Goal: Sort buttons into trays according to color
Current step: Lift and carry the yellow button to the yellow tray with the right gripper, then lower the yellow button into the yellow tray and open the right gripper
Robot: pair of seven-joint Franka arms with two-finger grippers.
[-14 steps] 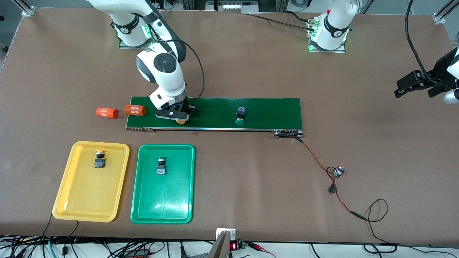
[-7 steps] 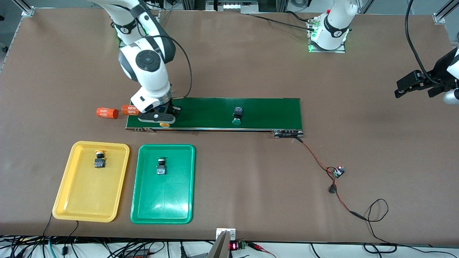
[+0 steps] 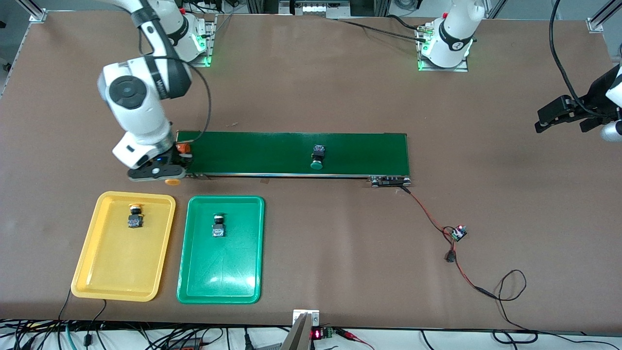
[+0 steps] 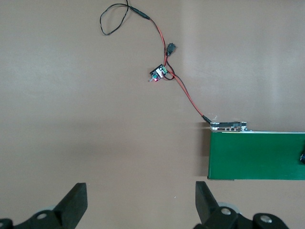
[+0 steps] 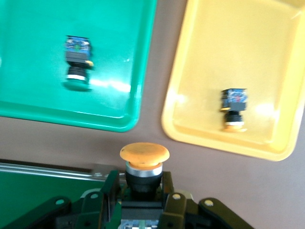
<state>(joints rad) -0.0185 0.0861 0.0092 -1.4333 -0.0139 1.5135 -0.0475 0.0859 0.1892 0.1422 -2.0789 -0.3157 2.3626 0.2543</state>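
The yellow tray (image 3: 97,272) holds one yellow-capped button (image 3: 134,216). The right gripper (image 3: 160,175), by the belt's (image 3: 359,150) end, clamps another yellow-orange button (image 5: 144,164). No writing is readable. The left gripper (image 4: 140,205) waits, fingers apart.

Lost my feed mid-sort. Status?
Right gripper shut on yellow button, over belt end by yellow tray. Left gripper open, waiting. Green button on belt. Nothing in the way.

A brown table (image 3: 311,87) spans the view, cables (image 3: 146,338) crowding its near edge.
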